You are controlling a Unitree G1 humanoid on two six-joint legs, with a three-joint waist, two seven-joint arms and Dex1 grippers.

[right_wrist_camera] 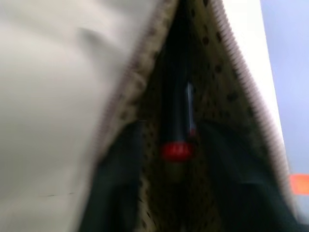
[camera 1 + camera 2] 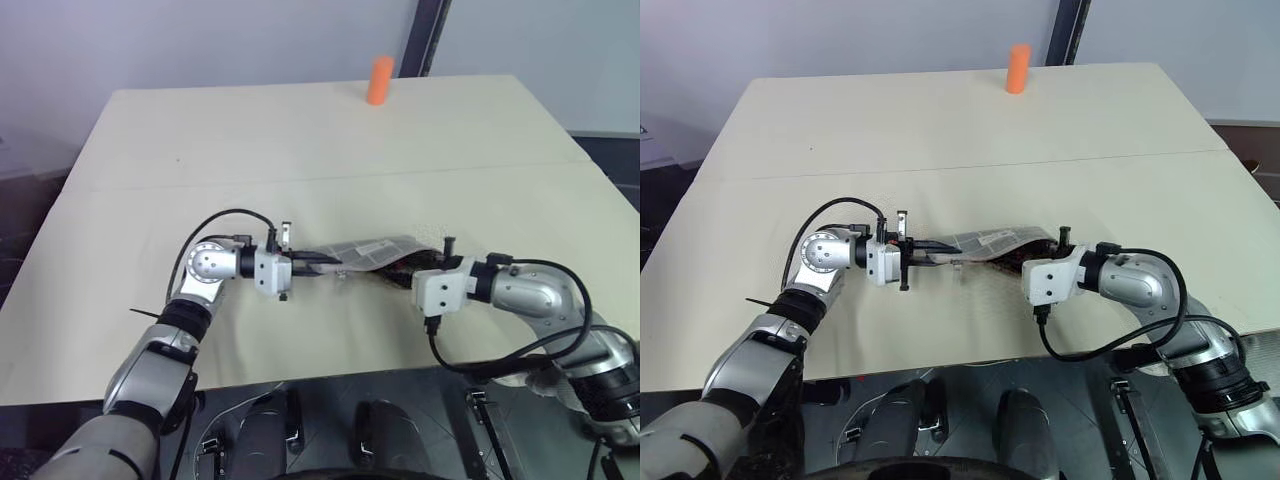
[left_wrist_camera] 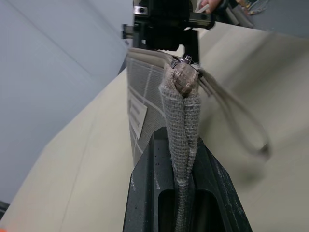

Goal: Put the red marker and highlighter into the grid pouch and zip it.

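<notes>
Beige table (image 2: 300, 130): left gripper (image 2: 318, 264) clamps grid pouch (image 2: 370, 252) end; right gripper (image 2: 432, 262) parted at mouth (red marker (image 1: 176, 121) inside).

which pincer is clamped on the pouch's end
The left pincer: its fingers pinch the grid pouch by its end seam. The right pincer sits at the pouch's open mouth instead.

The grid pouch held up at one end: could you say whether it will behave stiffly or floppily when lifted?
Probably fairly stiff: the grid pouch stands out nearly straight from the left gripper. Its fabric folds flat in the left fingers. Likely light; the red marker inside may shift.
</notes>
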